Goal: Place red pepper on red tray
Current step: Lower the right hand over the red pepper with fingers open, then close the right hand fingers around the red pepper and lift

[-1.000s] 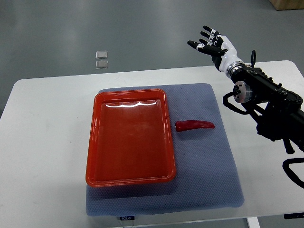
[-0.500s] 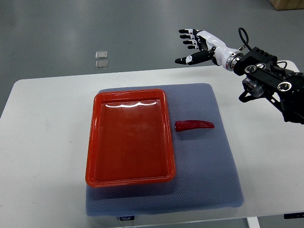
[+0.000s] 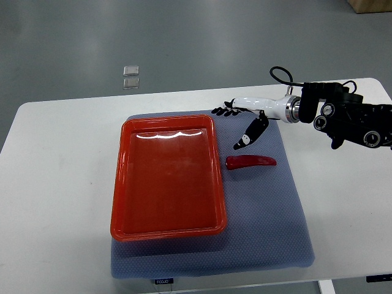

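We log 1 red pepper on the blue mat, right of centre, just beside the red tray, long axis left-to-right. Right hand hovers just above-frame of it, fingers spread, empty. Left hand unseen.

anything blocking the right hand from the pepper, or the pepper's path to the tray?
Nothing visible. The right hand hangs open just beyond the red pepper, with only bare blue mat between them. The pepper lies just right of the red tray; only the tray's low raised rim separates them, and the tray is empty.
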Controlling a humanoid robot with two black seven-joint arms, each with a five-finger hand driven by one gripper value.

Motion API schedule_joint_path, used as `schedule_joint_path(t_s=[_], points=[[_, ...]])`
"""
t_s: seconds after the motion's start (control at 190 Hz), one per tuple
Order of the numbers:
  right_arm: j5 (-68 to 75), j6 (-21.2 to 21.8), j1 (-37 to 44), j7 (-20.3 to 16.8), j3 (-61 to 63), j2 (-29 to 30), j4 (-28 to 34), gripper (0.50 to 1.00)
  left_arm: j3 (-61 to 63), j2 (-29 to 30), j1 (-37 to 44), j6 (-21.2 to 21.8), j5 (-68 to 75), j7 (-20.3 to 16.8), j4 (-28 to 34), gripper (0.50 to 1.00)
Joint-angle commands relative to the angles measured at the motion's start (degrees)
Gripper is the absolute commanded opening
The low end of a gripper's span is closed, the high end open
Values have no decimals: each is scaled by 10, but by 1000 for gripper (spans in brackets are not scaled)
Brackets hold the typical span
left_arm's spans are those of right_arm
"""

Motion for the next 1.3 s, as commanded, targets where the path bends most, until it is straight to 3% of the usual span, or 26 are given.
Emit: schedule_joint_path(t_s=[0.0, 0.542, 0.7, 1.032, 1.295], points=[[-17, 0, 0, 0, -14, 0, 11, 917, 0, 0, 0, 0, -1, 0, 0, 1000], [-97, -5, -20, 0, -38, -11, 26, 911, 0, 0, 0, 0, 0, 0, 2, 1000], [-103, -35, -32, 0, -39, -13, 26, 907, 0, 0, 0, 0, 0, 0, 1, 1000], [-113, -60, -44, -1, -39, -13, 20, 827, 0, 0, 0, 0, -1, 0, 3, 1000], [-115, -81, -47, -1, -39, -13, 20, 731, 0, 0, 0, 0, 0, 0, 3, 1000]])
